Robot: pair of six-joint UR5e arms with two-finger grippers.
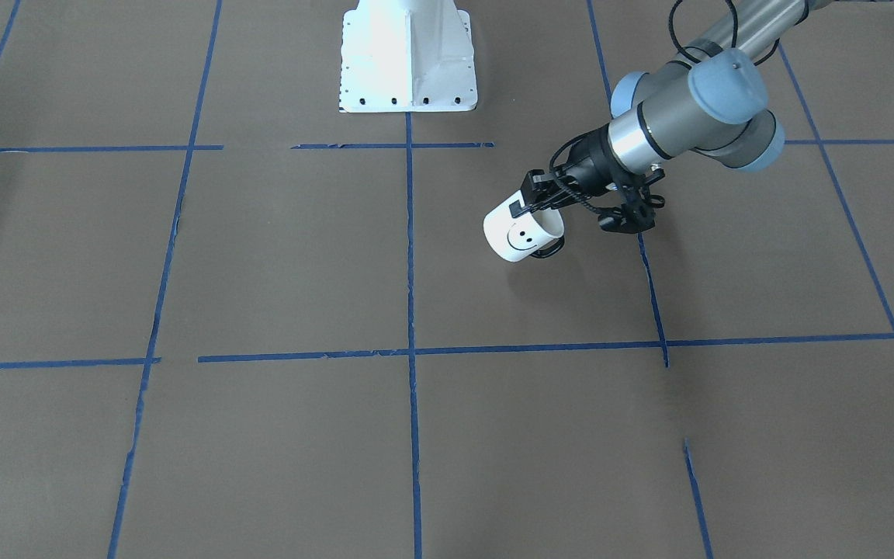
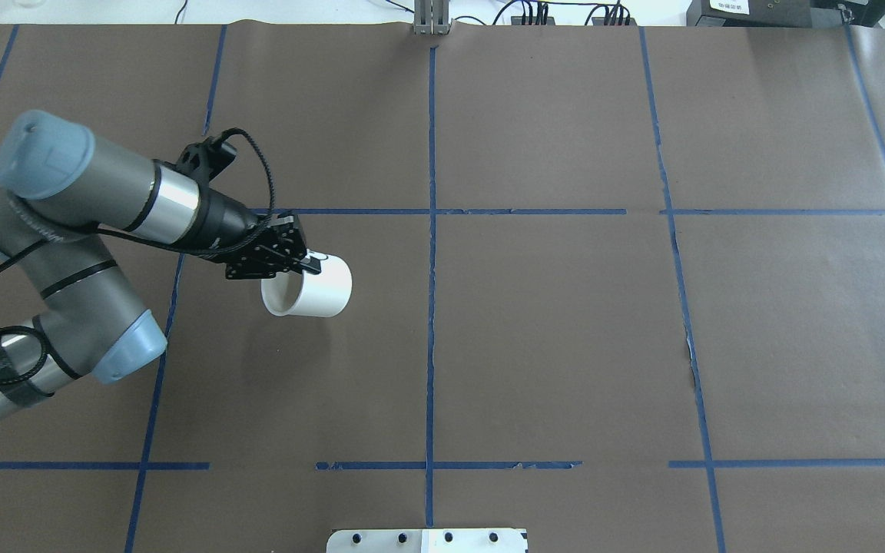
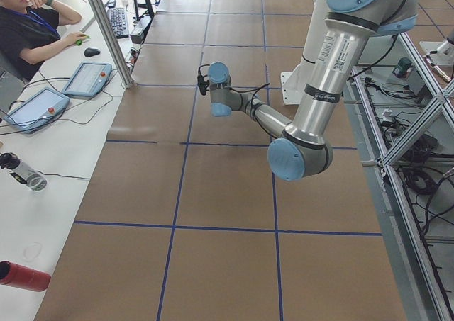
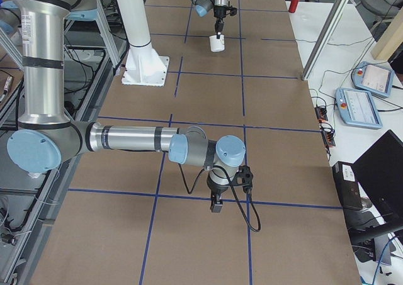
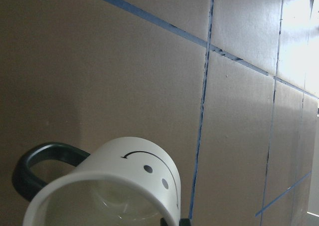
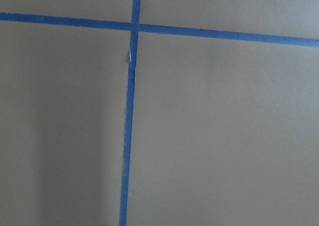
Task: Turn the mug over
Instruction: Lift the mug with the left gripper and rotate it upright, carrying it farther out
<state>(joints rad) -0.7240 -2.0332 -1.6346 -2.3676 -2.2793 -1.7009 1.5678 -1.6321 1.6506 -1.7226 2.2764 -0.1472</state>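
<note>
The white mug point(image 1: 521, 233) with a black smiley face and a dark loop handle point(image 1: 548, 250) hangs tilted above the brown table, with its shadow below it. My left gripper point(image 1: 531, 203) is shut on the mug's rim, one finger inside and one outside. In the overhead view the mug point(image 2: 312, 290) lies nearly on its side with its opening toward my left gripper point(image 2: 306, 265). The left wrist view shows the mug point(image 5: 114, 186) close up. My right gripper point(image 4: 216, 204) shows only in the exterior right view, low over the table; I cannot tell whether it is open or shut.
The white robot base point(image 1: 408, 58) stands at the table's robot-side edge. Blue tape lines point(image 2: 431, 230) divide the brown table into squares. An operator point(image 3: 28, 23) sits at a side desk with tablets, and a red bottle point(image 3: 21, 275) lies beside the table.
</note>
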